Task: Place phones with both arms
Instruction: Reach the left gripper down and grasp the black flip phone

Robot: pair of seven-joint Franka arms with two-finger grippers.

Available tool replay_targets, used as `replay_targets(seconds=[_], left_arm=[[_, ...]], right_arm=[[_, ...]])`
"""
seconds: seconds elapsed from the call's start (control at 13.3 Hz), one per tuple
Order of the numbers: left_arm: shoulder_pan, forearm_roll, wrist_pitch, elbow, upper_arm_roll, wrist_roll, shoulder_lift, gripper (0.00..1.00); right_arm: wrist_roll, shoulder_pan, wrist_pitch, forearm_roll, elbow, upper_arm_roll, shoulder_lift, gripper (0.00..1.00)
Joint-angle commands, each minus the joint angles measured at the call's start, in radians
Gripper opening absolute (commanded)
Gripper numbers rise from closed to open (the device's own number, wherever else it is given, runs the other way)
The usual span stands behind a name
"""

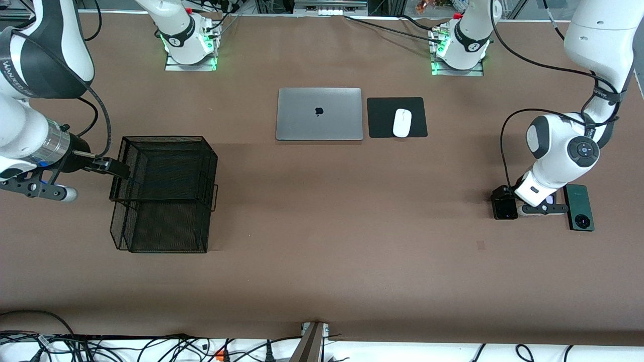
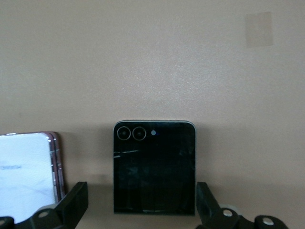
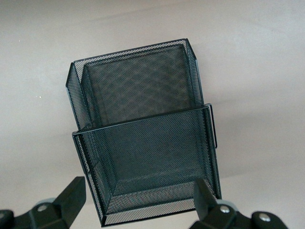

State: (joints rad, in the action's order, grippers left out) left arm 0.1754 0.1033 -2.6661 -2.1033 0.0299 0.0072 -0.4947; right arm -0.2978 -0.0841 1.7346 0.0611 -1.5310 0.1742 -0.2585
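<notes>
- Brown table (image 1: 322, 261) under everything, arm bases bolted along the edge farthest from the front camera.
- Right arm (image 1: 30, 100) bent in over its own end of the table; right gripper (image 3: 138, 198) up in the air over the black mesh basket (image 1: 163, 193), fingers (image 3: 74, 193) spread wide, nothing between them.
- Left arm (image 1: 563, 151) folded down low at its own end; left gripper (image 2: 142, 202) just above the row of phones, fingers (image 2: 76, 198) spread, straddling the black flip phone (image 2: 154, 167) without visibly touching it.
- Mesh basket standing in two open-topped compartments, one nearer the front camera than the other, both showing only mesh inside.
- Closed silver laptop (image 1: 319, 114) lying flat toward the bases, midway between the arms.
- Black mouse pad (image 1: 382, 118) just beside the laptop, toward the left arm's end, with a white mouse (image 1: 402, 122) resting on it.
- Dark green phone (image 1: 579, 207) lying flat, outermost toward the left arm's end, round camera ring facing up.
- Black flip phone lying flat, twin lenses up, innermost of the three.
- Pale lilac-white phone (image 2: 26, 171) lying between those two, just beside the black one, largely hidden under the wrist in the front view.
</notes>
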Motion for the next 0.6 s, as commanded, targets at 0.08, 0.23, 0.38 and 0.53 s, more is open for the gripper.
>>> replay_targets(seconds=[0.08,0.23,0.38,0.53], left_arm=[[-0.014,-0.001,-0.020,0.009,0.007,-0.061,-0.018,1.00],[-0.016,0.001,-0.064,0.009,0.007,-0.059,-0.040,1.00],[-0.016,0.001,-0.095,0.013,0.008,-0.059,-0.067,1.00],[-0.017,0.001,-0.097,0.016,0.008,-0.059,-0.070,1.00]], right_arm=[[-0.012,-0.011,0.000,-0.001,-0.020,0.011,0.021,1.00],[-0.012,-0.011,0.000,-0.001,-0.020,0.011,0.021,1.00],[-0.014,-0.011,0.000,-0.001,-0.020,0.011,0.021,1.00],[-0.014,-0.011,0.000,-0.001,-0.020,0.011,0.021,1.00]])
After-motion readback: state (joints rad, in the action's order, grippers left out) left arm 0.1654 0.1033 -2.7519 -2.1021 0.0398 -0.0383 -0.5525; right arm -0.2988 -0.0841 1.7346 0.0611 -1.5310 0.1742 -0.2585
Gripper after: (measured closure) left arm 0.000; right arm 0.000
